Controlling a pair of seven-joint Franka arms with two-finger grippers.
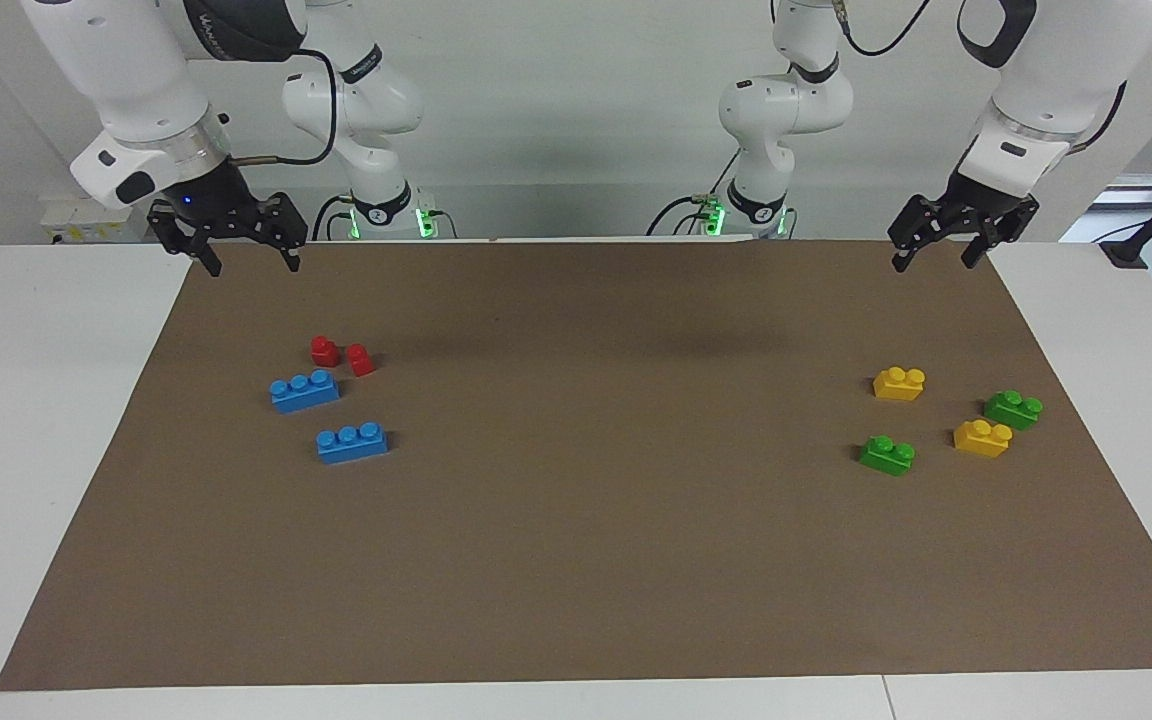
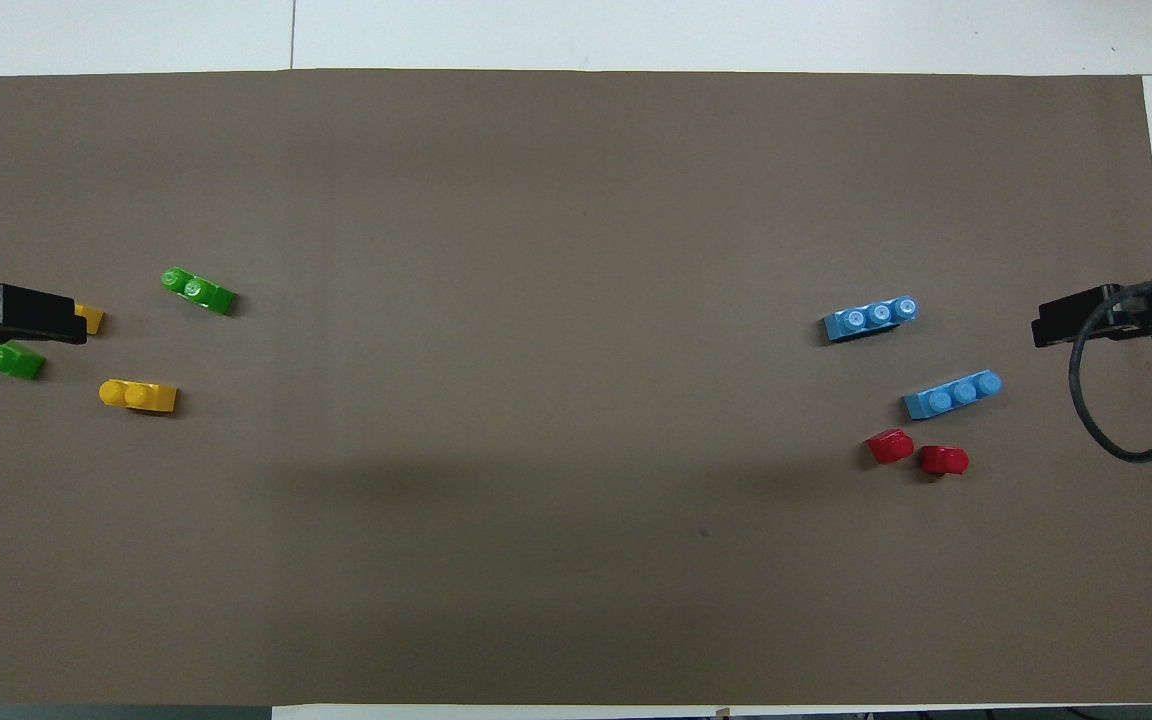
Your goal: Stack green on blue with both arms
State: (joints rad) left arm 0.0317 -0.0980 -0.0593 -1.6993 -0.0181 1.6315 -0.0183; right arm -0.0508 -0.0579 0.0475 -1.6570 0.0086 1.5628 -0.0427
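Two green two-stud bricks lie on the brown mat toward the left arm's end: one [image 1: 887,454] [image 2: 198,290] farther from the robots, the other [image 1: 1013,408] [image 2: 8,359] closer to the mat's edge. Two blue three-stud bricks lie toward the right arm's end: one [image 1: 304,390] [image 2: 952,394] nearer to the robots, the other [image 1: 352,442] [image 2: 871,318] farther. My left gripper [image 1: 936,258] [image 2: 11,315] is open and empty, raised over the mat's left end. My right gripper [image 1: 250,262] [image 2: 1086,320] is open and empty, raised over the right end.
Two yellow two-stud bricks [image 1: 899,383] [image 1: 982,438] lie among the green ones; in the overhead view the left gripper partly covers one [image 2: 89,319]. Two small red bricks [image 1: 324,350] [image 1: 361,359] lie just nearer to the robots than the blue ones. The brown mat [image 1: 576,520] covers the table.
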